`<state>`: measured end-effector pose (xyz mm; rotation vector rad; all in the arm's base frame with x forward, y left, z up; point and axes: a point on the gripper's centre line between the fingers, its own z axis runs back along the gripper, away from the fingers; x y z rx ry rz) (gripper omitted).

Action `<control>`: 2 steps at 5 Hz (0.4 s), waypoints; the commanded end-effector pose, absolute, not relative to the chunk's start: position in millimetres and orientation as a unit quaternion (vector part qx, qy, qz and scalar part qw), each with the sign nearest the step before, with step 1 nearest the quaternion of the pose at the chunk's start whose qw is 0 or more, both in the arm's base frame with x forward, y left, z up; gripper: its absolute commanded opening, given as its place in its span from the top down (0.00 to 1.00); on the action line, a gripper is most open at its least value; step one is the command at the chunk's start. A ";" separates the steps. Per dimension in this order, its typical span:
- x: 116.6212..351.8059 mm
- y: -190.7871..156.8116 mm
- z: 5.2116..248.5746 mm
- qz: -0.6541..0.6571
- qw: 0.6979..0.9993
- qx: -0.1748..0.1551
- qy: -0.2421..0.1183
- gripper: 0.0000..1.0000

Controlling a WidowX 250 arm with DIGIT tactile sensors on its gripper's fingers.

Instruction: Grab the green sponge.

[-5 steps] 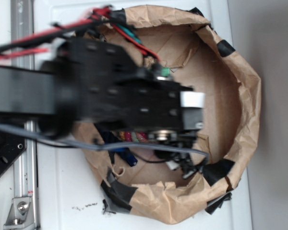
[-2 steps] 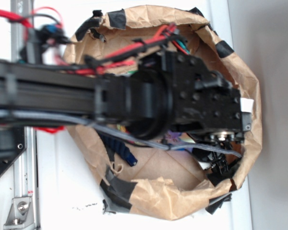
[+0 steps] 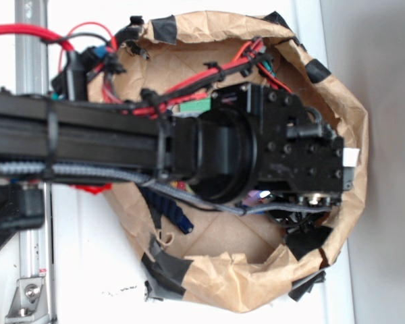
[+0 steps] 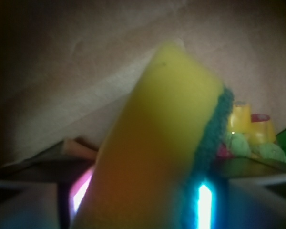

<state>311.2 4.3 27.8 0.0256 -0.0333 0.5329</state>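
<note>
A small green block shows at the back of the paper-lined basin, partly hidden behind the arm and red cables. My gripper (image 3: 304, 224) is low at the basin's right side, at the green sponge, and mostly hidden under the wrist. In the wrist view the green sponge, a yellow wedge with a dark green scouring edge, stands upright between the two blurred fingers of my gripper (image 4: 143, 212). Lit gaps show on both sides of it, so the jaws stand open around it.
The crumpled brown paper wall (image 3: 344, 101) rings the basin and rises close behind the wedge (image 4: 86, 62). Small yellow and green toys (image 4: 248, 133) lie to the wedge's right. A dark blue rope end (image 3: 172, 212) lies at the lower left.
The arm has swung right and further across the basin, the wrist reaching the right rim. The green sponge is between the fingers of my gripper.
</note>
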 end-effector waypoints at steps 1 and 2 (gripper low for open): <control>282.8 11.7 122.7 0.126 0.991 -0.024 -0.044 1.00; 260.4 20.0 159.6 0.035 0.999 -0.003 0.004 1.00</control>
